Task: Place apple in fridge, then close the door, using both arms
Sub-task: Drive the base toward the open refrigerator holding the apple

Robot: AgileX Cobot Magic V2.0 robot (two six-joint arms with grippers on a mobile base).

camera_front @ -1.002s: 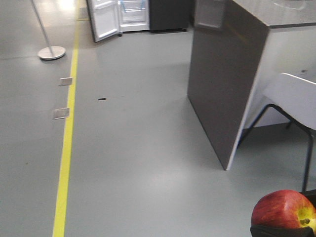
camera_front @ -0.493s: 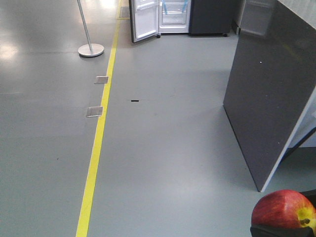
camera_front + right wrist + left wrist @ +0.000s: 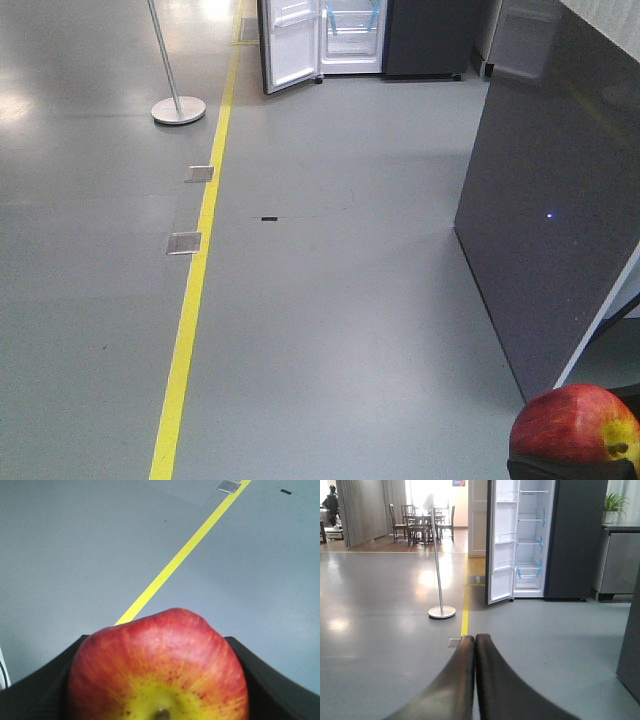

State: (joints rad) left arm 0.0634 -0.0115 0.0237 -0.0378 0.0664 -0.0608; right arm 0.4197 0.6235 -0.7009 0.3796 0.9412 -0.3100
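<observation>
Two ends: black rt gripper (image 3: pixel 160 692) clamped on round red-and-yellow apple (image 3: pixel 572 425), at 5 o'clock; black lt gripper (image 3: pixel 474 647) pinched together, empty. Prob. needs approach toward 12 o'clock: tall dark-grey fridge (image 3: pixel 430 40) well apart, white-lined door (image 3: pixel 290 45) open.

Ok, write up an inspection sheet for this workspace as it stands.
Surface: glossy grey floor, yellow tape line along it.
Job's things: red-and-yellow round apple in the right gripper; tall dark grey fridge far ahead, its white-lined door open.
Clutter: two small metal floor plates beside the line.
Grippers: left gripper shut, empty; right gripper shut on the apple.
Cables: nothing seen.
Surroundings: silver pole stand with round base; dark grey counter panel on the right.
</observation>
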